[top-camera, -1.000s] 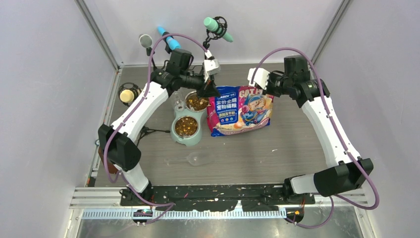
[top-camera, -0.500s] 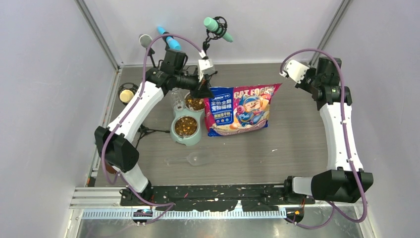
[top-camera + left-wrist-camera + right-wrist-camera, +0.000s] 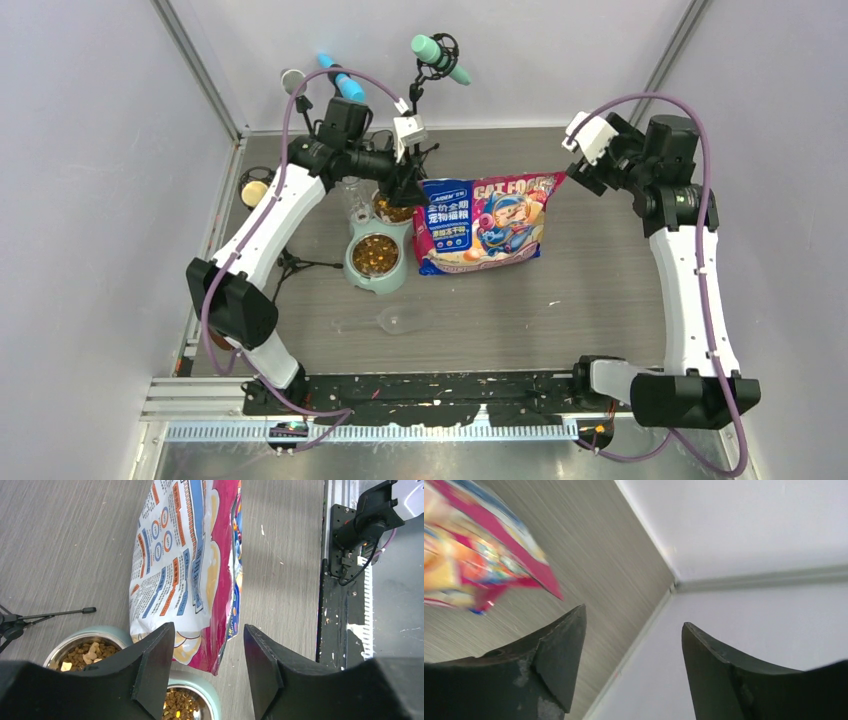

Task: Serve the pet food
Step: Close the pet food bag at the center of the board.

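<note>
Top external: one bag point(image 3: 485, 222), two bowls point(image 3: 355, 250) of kibble point(image 3: 377, 256).

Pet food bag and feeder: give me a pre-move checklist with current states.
1. Left gripper, jaws apart and gripping nothing: ok.
2. Right gripper, jaws apart and empty: ok.
3. Glossy pink, white and blue printed bag, free of both grippers: ok. Resting stably: cannot tell.
4. Brown kibble pellets in both steel bowls of the mint-green double feeder: ok.
5. Clear plastic scoop, lying apart from the feeder: ok.
</note>
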Available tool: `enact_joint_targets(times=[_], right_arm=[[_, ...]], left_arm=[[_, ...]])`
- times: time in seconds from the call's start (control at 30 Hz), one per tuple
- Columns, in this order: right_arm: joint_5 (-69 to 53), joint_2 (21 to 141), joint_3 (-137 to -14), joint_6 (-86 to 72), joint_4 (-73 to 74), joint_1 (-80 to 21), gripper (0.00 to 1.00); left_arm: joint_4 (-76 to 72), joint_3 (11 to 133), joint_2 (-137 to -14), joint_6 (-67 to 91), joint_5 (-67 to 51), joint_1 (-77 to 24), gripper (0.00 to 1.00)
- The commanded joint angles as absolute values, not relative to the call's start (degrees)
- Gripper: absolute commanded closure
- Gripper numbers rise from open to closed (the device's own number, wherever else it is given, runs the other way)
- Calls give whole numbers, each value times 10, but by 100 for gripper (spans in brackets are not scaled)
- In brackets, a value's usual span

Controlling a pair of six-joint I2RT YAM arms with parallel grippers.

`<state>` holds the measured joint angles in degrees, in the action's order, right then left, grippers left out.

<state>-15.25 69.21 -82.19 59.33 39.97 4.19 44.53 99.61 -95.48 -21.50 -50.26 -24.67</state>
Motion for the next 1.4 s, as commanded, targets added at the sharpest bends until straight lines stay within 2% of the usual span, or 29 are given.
enact_joint_targets(times=[0.0,0.17,0.37,0.5,0.7,0.87,0.93,1.37], right_arm=[[-324,660,-852,556,392,4,23],[-388,683,-863,544,394,-93,19],[-415,731,-873,510,356,-180,18],[-420,769,-887,481,327,-220,23],[-422,827,-922,484,335,-257,30],[-401,877,-978,504,396,-275,55],[-388,890,-991,513,411,-278,58],[-369,930,-1039,573,499,-289,59]], left_arm=[[448,1006,-928,-225,-527,-251,44],[450,1009,-933,-241,-493,-262,41],[446,1011,-933,-244,-473,-266,40],[440,1013,-935,-237,-460,-268,41],[441,1020,-940,-233,-462,-268,51],[428,1017,-943,-220,-477,-268,52],[418,1013,-943,-210,-484,-269,52],[411,1015,-957,-206,-487,-273,71]])
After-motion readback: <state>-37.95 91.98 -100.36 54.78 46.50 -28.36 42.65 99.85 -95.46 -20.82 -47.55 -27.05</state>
